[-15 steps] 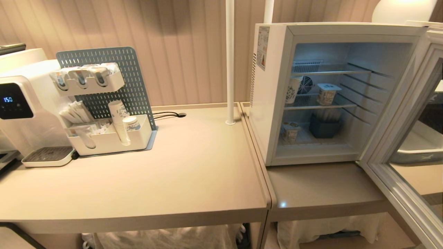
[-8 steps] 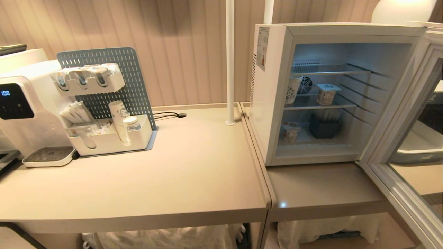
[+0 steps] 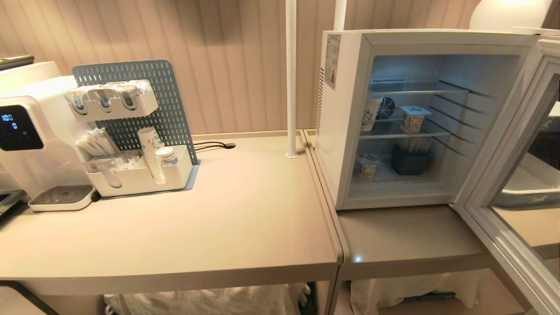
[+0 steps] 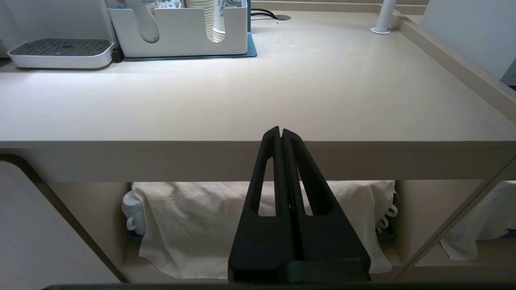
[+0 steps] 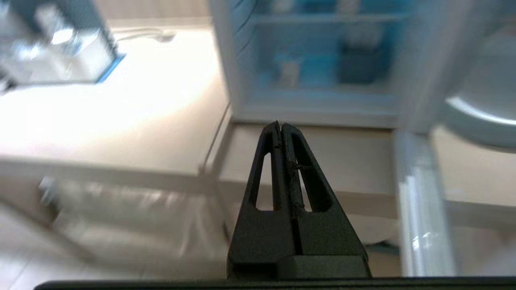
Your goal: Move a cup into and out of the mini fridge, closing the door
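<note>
The white mini fridge (image 3: 345,131) stands open on the lower table at the right, lit inside. Its door (image 3: 503,227) is swung wide toward the right. One white cup (image 3: 412,119) sits on the middle wire shelf, and another like it (image 3: 366,166) stands on the fridge floor. Neither arm shows in the head view. My left gripper (image 4: 281,131) is shut and empty, low before the big table's front edge. My right gripper (image 5: 280,125) is shut and empty, in front of the lower table and facing the fridge (image 5: 322,108) and door edge (image 5: 415,201).
A water dispenser (image 3: 26,131) and a pegboard organiser (image 3: 131,175) with stacked paper cups (image 3: 151,153) stand at the back left. A white pole (image 3: 290,78) rises beside the fridge. Inside it are a tall paper cup (image 3: 371,113) and a dark container (image 3: 409,161). White cloth (image 4: 193,225) lies under the table.
Only the digits on the water dispenser's display differ. Nothing else in the head view has moved.
</note>
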### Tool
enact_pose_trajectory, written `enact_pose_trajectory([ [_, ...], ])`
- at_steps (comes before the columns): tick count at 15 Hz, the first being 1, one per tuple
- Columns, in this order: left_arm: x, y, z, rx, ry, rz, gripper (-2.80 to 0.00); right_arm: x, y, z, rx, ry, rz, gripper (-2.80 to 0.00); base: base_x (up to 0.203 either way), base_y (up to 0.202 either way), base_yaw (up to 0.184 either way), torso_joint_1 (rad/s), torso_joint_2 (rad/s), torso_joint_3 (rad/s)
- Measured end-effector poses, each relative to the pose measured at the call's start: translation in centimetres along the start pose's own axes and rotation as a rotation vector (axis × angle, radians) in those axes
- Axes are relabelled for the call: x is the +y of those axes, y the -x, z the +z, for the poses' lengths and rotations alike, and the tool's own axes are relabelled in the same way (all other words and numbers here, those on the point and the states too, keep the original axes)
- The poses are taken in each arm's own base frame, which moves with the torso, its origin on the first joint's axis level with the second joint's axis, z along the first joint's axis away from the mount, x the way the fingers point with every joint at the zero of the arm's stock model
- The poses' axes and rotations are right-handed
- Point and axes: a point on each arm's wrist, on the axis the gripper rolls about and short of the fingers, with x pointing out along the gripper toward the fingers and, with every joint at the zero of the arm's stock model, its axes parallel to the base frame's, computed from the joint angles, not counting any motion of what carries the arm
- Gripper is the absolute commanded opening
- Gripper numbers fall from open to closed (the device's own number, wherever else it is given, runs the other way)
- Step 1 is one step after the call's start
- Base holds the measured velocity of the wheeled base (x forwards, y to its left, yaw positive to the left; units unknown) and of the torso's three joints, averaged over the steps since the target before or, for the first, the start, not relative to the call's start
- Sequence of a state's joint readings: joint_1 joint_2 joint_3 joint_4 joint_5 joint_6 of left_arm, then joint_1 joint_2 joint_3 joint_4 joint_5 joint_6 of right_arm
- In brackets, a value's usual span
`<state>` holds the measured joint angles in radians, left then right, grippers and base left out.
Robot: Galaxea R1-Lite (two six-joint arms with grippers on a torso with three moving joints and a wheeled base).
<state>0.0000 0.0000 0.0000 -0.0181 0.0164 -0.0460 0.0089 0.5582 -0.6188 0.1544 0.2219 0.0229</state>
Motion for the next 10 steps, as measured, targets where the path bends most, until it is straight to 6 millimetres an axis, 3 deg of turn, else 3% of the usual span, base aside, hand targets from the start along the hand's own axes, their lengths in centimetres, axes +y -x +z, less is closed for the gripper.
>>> enact_pose_trajectory([
  [1,0.0,0.0,0.0,0.001,0.001,0.000,-2.80,-0.3,-1.8,0.6,0.054,-0.004,0.043,-2.80,0.000,0.000,0.000,0.000,0.00,0.000],
  [2,0.0,0.0,0.0,0.002,0.001,0.000,-2.80,-0.6,-3.7,1.0,0.098,-0.014,0.073,0.00,0.000,0.000,0.000,0.000,0.00,0.000],
  [10,0.0,0.0,0.0,0.002,0.001,0.000,-2.80,-4.0,-19.1,0.5,0.246,-0.089,0.055,0.00,0.000,0.000,0.000,0.000,0.00,0.000],
])
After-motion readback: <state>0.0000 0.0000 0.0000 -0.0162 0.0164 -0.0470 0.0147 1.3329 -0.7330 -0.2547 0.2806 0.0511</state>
